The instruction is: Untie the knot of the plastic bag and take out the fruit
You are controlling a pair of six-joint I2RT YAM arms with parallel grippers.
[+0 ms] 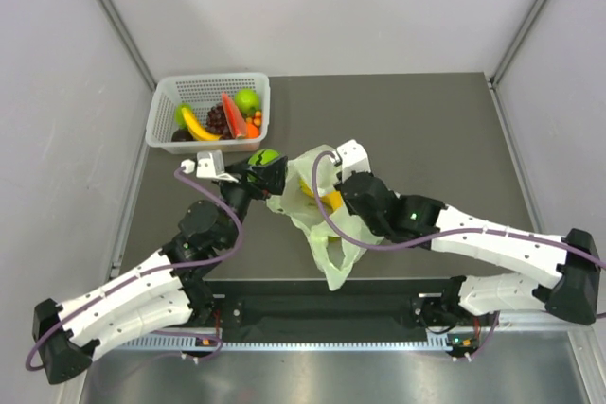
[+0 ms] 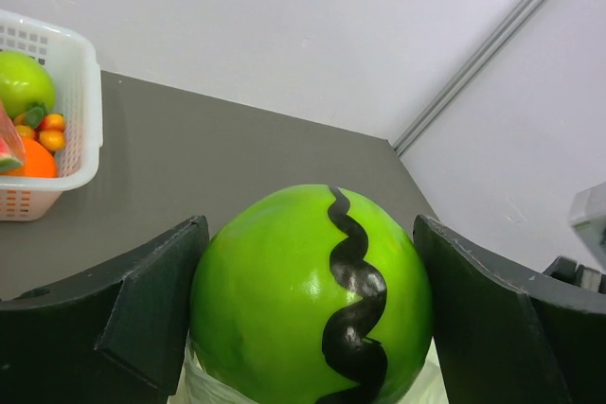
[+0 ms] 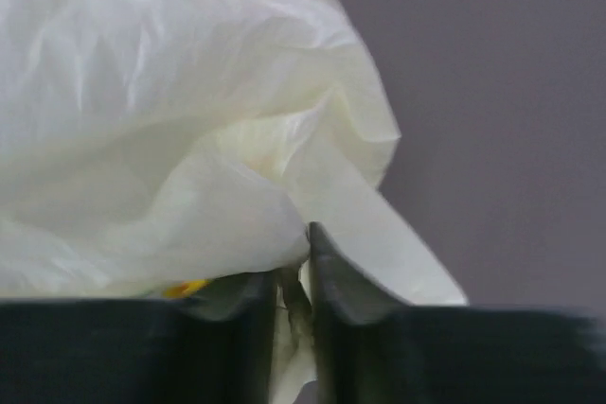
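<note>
Basket [image 1: 159, 130]: standing well ahead and to the left of the left gripper, holding a banana [image 1: 199, 127], grapes [image 1: 217, 120], a red wedge [image 1: 232, 113] and a light green apple [image 1: 247, 99].
Left gripper [image 2: 308, 253]: clasping the green melon [image 2: 275, 309], jaws spread wide around it.
Green melon: sitting squarely between the left fingers [image 2: 151, 309], touching both, black wavy stripe facing the wrist camera, a little pale film showing just beneath.
Plastic bag [image 1: 322, 234]: lying crumpled between the two grippers, one end trailing back toward the arm bases, the rest bunching up ahead of the right fingers [image 3: 346, 300].
Yellow piece [image 3: 185, 288]: peeking through the film just left of the right fingers, inside the bag.
Right gripper [image 3: 298, 267]: pinching a fold of the plastic bag, jaws nearly together with only thin film between.
Table [image 1: 426, 120]: stretching dark grey ahead and to the right of the right gripper.
</note>
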